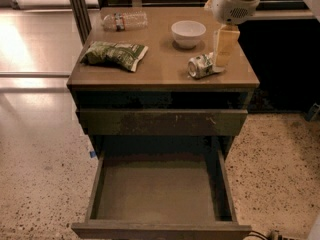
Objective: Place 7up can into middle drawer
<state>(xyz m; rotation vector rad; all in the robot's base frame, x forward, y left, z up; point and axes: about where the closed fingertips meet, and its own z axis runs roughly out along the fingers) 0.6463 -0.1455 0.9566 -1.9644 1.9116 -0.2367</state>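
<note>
**Counter and drawer status**

Items on the counter (160,79): four.
- One can (201,66), lying on its side at 4 o'clock of the counter centre.
- One white bowl (188,33), upright, at 11 o'clock of the can.
- One clear bottle (125,20), lying flat at the 11 o'clock corner.
- One green snack bag (115,54), at 9 o'clock.

One tool (225,60) hangs above the counter at 3 o'clock of the can, just beside it. Whether it is released or clenched cannot be told.

Drawers: two. One drawer (95,189) is pulled out at 6 o'clock, and one scuffed drawer front (160,122) sits above it.
</note>
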